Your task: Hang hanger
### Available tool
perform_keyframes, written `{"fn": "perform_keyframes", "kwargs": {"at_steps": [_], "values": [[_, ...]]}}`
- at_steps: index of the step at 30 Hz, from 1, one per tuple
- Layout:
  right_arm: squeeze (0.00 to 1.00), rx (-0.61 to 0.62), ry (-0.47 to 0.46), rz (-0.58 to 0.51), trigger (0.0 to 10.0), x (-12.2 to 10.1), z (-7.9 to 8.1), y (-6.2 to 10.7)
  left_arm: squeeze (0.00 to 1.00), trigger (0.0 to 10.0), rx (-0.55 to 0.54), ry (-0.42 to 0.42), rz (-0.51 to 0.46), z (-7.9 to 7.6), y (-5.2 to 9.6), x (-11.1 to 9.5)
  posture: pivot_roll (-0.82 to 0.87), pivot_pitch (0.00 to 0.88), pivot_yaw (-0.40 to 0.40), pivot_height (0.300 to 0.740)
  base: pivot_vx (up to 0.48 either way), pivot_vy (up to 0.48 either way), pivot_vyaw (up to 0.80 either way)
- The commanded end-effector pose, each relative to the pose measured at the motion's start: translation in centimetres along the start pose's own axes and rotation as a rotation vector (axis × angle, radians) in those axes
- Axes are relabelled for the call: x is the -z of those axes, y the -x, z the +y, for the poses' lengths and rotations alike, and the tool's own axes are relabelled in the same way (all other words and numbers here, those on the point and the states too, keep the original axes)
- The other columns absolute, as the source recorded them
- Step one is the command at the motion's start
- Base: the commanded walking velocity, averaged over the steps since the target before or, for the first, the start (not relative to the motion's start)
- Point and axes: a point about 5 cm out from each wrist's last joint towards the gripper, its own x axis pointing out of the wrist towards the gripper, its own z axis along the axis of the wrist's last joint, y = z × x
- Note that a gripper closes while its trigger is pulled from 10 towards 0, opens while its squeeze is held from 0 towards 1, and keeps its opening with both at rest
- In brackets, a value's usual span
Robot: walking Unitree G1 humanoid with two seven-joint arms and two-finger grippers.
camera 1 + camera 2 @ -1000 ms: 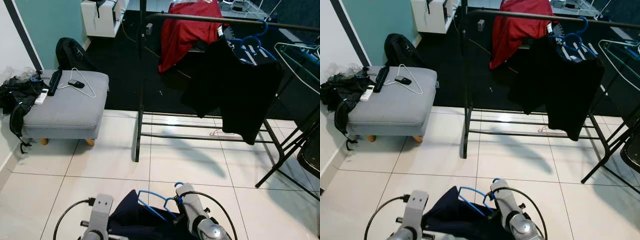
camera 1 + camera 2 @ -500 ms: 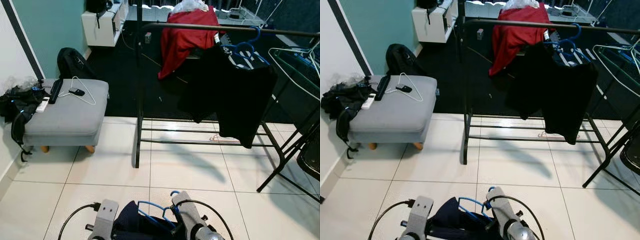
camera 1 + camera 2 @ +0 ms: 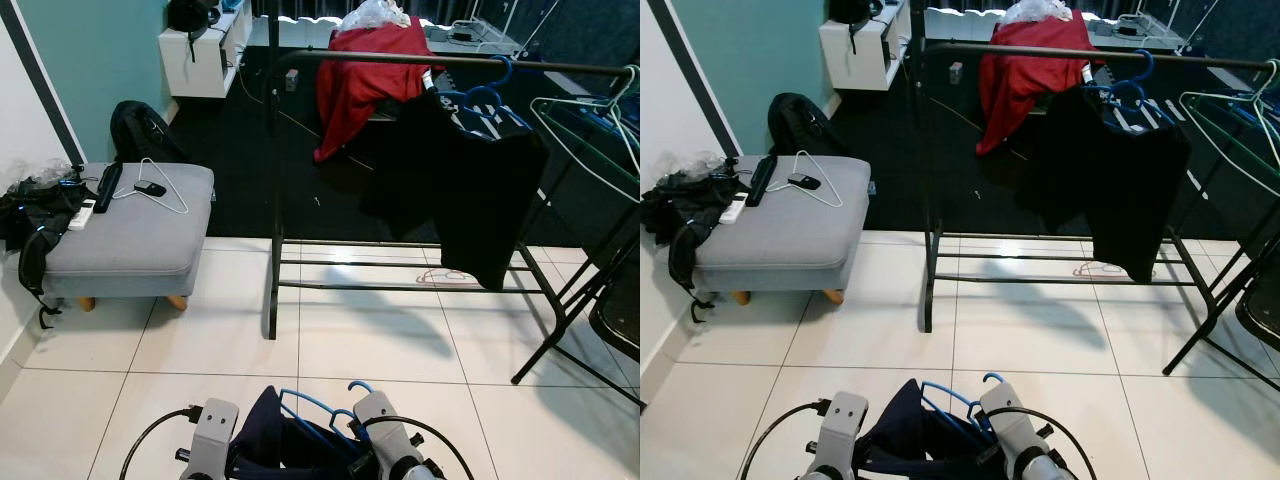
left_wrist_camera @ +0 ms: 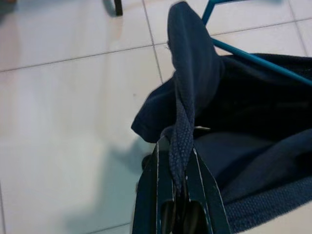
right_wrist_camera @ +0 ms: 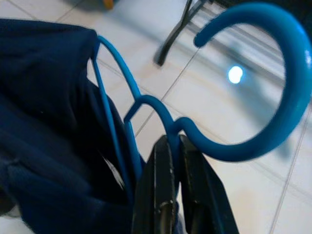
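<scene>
Right gripper [image 5: 171,146]: fingers pinched tight on the neck of the blue hanger [image 5: 273,92], just under its hook; it sits low, near the robot's body, over the white tiled floor [image 3: 380,340].
Left gripper [image 4: 176,161]: fingers closed on a fold of the navy garment [image 4: 253,117] draped over that hanger, holding one edge of the cloth up.
Blue hanger: well short of the clothes rack [image 3: 272,200], not yet on the rail; its hook curves upward beside the right arm.
Clothes rack: black frame straight ahead on the tiles, its top rail carrying a black garment [image 3: 470,190] on another blue hanger.
Ottoman [image 3: 130,230]: grey, off to the robot's left by the wall, with a white wire hanger [image 3: 150,185] near its back edge and remotes at its left edge.
Change from a second ago: the whole view has shifted, the rack rail sitting a touch lower and closer, so the camera has moved; both grippers keep the same hold on hanger and cloth, and the hook now shows a little higher against the floor.
</scene>
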Motion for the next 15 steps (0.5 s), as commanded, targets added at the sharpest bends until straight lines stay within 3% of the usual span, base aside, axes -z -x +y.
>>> {"fn": "perform_keyframes", "kwargs": {"at_steps": [1, 3, 6, 7, 15], "values": [[0.00, 0.008, 0.018, -0.036, 10.0, -0.3, 0.1, 0.1, 0.00, 10.0, -0.005, 0.028, -0.009, 0.0, 0.3, 0.3, -0.04, 0.093, -0.040, 0.740, 0.000, 0.000, 0.00], [0.00, 0.011, -0.027, -0.105, 10.0, -0.7, -0.2, 0.6, 0.00, 10.0, -0.021, 0.032, -0.113, 0.2, 0.9, -0.2, -0.04, 0.101, -0.038, 0.740, 0.000, 0.000, 0.00], [0.00, 0.001, -0.078, -0.125, 10.0, -0.8, -0.1, 0.8, 0.00, 10.0, -0.021, 0.040, -0.165, 0.3, 1.2, -0.5, -0.04, 0.106, -0.036, 0.740, 0.000, 0.000, 0.00], [0.00, -0.077, -0.160, -0.094, 10.0, -0.2, 1.2, 0.9, 0.00, 10.0, 0.002, 0.053, -0.201, 0.2, 1.6, -0.7, -0.03, 0.108, -0.038, 0.740, 0.000, 0.000, 0.00], [0.00, -0.074, -0.268, -0.022, 10.0, 0.9, 2.0, 1.1, 0.00, 10.0, 0.009, 0.069, -0.149, 0.0, 1.7, 0.2, -0.03, 0.104, -0.040, 0.740, 0.000, 0.000, 0.00]]}}
